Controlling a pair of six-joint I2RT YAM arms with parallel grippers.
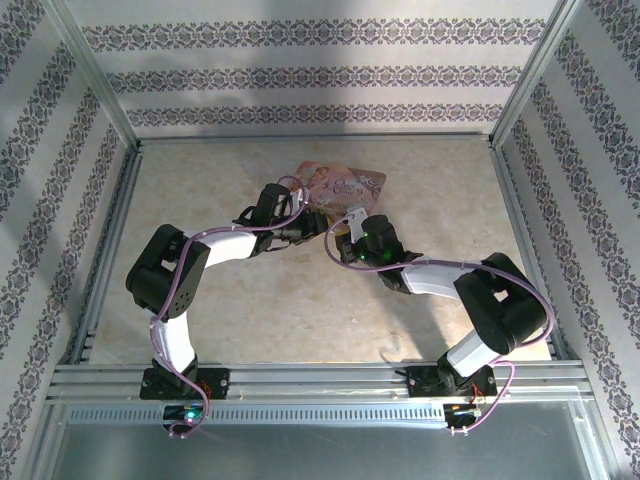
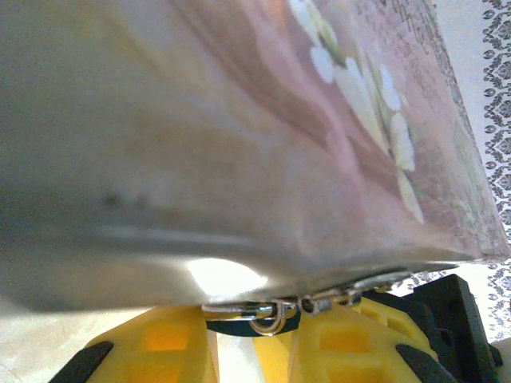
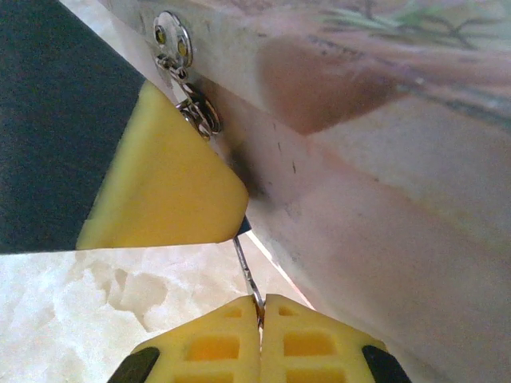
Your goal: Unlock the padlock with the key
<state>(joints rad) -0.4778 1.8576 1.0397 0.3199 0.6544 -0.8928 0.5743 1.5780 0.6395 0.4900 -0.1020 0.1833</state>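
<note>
Our right end effector is pinched shut on the key. Our left end effector clamps the padlock, which hangs from the hasp on the pink tin box standing on the desk. We judge the thin key could twist between the 2 pads or skid past the keyhole, since it is held by 1 end only and the left end effector hides the slot. The key's long axis runs from our fingertips up and slightly left, tip toward the padlock's blue edge.
</note>
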